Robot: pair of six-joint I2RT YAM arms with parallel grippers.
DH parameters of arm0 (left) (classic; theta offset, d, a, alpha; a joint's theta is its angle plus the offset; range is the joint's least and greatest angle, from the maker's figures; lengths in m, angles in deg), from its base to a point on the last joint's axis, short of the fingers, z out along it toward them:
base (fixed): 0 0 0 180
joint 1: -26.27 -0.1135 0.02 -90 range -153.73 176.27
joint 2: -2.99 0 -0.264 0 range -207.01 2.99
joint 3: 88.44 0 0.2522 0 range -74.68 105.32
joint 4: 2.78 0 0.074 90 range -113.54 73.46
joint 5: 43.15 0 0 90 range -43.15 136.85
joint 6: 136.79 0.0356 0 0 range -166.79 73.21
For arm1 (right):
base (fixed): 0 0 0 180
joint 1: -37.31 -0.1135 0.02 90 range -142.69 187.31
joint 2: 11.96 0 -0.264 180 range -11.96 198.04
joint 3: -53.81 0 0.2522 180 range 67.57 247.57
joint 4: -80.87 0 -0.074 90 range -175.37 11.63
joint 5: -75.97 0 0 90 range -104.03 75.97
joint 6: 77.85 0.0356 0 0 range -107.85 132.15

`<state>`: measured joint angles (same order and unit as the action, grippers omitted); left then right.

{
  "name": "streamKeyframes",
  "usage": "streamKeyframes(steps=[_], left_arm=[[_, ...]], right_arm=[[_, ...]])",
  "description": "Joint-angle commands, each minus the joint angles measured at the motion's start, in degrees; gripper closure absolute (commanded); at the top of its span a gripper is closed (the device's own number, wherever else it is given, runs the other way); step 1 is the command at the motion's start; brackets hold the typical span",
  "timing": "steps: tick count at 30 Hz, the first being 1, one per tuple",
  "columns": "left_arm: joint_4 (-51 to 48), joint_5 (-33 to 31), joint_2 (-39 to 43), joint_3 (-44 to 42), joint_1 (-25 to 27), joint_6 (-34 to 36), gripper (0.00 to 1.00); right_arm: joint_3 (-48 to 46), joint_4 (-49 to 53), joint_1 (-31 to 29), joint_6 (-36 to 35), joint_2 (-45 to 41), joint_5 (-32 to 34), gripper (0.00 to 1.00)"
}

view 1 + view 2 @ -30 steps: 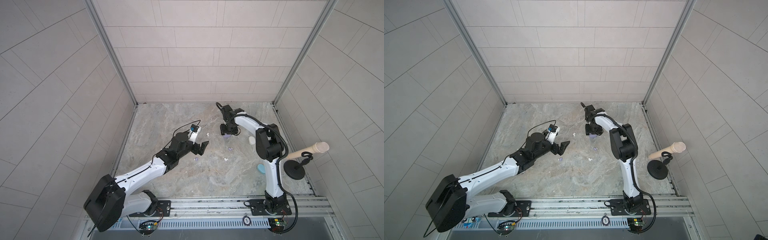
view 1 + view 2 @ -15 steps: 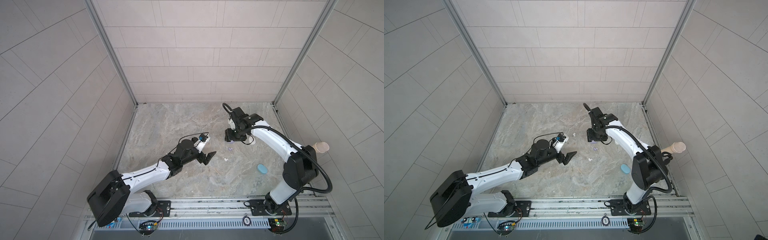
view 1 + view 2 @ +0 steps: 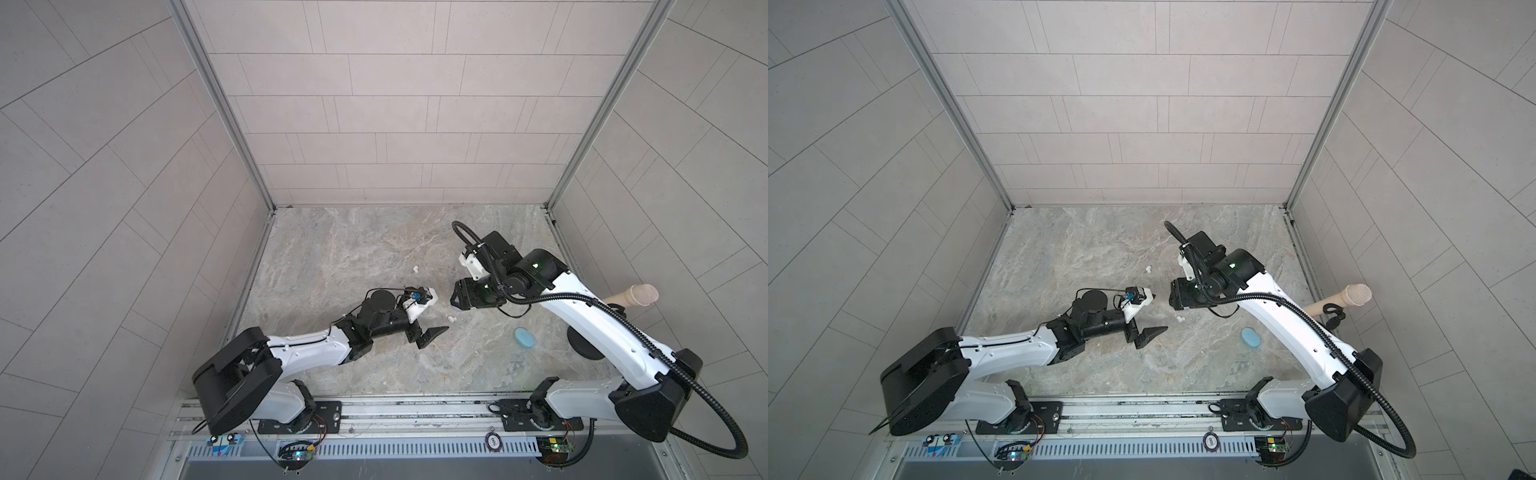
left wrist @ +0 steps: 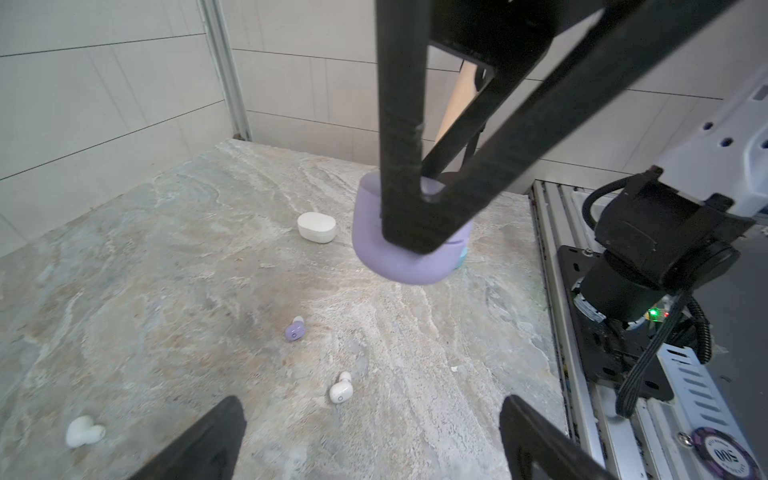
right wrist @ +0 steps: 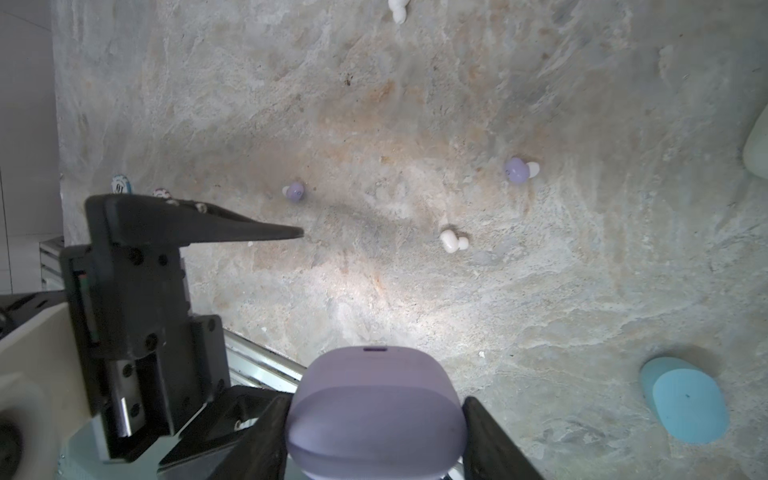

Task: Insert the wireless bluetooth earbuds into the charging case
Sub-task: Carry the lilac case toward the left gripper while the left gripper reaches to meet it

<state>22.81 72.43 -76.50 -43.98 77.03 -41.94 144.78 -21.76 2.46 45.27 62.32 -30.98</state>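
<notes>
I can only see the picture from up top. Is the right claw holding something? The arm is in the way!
Observer: Yes. The right wrist view shows the right gripper shut on a lilac case.
Operator: Where are the purple earbuds?
Observer: One lilac earbud and a second lilac earbud lie apart on the table, outside any case.
Operator: Is another case hiding?
Observer: A white case sits on the table. The left wrist view shows it beyond the lilac case.

Purple-rimmed chip, bottom centre in a top view — left wrist view shows "500" on it. Blue-rimmed chip — "10", faint.
</notes>
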Motion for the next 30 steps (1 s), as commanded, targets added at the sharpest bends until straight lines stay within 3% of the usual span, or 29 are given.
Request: streamKeyframes(steps=[1, 10, 30], left_arm=[[6.26, 5.28, -1.69, 2.46, 0.21, 0.34, 0.04], [10.17, 9.98, -5.36, 5.04, 0.26, -2.02, 0.12], [10.48, 11.3, -8.94, 8.92, 0.21, -1.81, 0.32]], right_arm=[[1.61, 1.8, -1.66, 3.39, -0.79, 0.08, 0.42], [2.68, 0.16, -3.58, 5.59, -0.33, -0.44, 0.42], [2.7, -1.26, -4.23, 6.86, -0.02, -2.47, 0.42]])
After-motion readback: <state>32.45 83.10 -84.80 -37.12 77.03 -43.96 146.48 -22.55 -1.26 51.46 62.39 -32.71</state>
